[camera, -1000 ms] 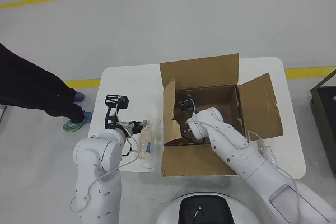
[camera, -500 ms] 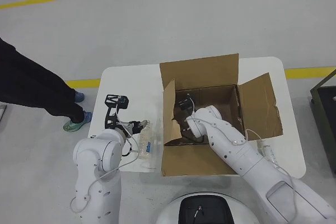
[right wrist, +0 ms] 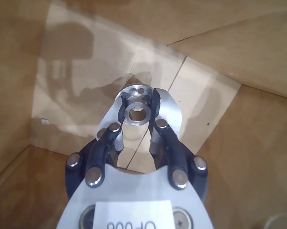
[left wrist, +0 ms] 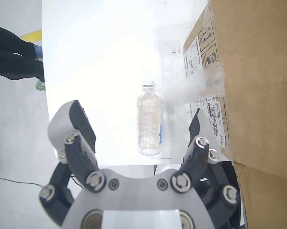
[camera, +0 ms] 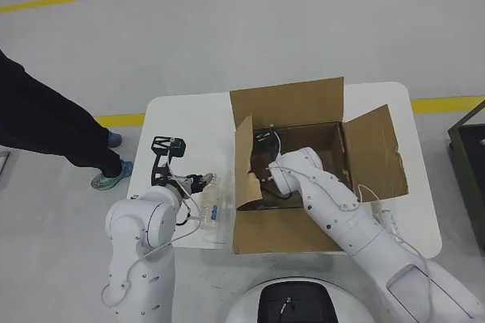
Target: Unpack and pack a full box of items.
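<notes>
While the cardboard box (camera: 289,103) stands with its flaps open on the right half of the white table (camera: 186,117), the top view shows the right arm (camera: 327,198) angled down into it from the near side. A clear plastic bottle (camera: 210,208) lies on its side on the table, just left of the box and close to the near edge. In the left wrist view, the left gripper (left wrist: 136,108) hangs over the bottle with its jaws spread wide and nothing held. The bottle points its white cap toward the far edge and lies apart from both fingers. In the right wrist view, the right gripper (right wrist: 138,96) sits deep inside the box, jaws drawn narrow on a small metal flanged bushing (right wrist: 136,114) over the taped cardboard floor. Contact with that floor cannot be determined. Judged progress: the bottle is out of the box and the bushing is in hand inside it. Whether the bushing is being lifted out or set back in cannot be determined. In either case, returning the bottle to the box is left to do.
</notes>
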You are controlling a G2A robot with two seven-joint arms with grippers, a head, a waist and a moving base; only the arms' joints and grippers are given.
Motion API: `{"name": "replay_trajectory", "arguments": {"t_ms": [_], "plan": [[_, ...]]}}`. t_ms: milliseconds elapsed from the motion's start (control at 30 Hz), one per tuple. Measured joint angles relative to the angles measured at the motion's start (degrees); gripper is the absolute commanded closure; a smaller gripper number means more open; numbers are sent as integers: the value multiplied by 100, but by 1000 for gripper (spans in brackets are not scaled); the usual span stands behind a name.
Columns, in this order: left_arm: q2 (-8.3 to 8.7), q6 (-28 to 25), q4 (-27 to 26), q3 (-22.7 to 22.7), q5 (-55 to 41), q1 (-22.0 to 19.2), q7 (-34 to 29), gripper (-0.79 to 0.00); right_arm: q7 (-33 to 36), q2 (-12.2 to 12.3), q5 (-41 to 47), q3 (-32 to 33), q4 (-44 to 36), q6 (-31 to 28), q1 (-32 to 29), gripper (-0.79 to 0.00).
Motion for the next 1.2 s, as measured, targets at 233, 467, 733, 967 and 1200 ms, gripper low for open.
{"name": "replay_trajectory", "arguments": {"t_ms": [233,467,733,967,1200], "plan": [[0,0,0,0,0,0,0,-785,-37,227,-349,717,-1778,-161,-750,0],[0,0,0,0,0,0,0,-785,-343,375,-531,1259,-3153,-428,-1654,0],[0,0,0,0,0,0,0,-785,-339,374,-531,1258,-3144,-424,-1648,0],[0,0,0,0,0,0,0,-785,-590,378,-466,1325,-3269,-452,-1704,0],[0,0,0,0,0,0,0,-785,-911,422,-297,1878,-4181,-461,-1635,0]]}}
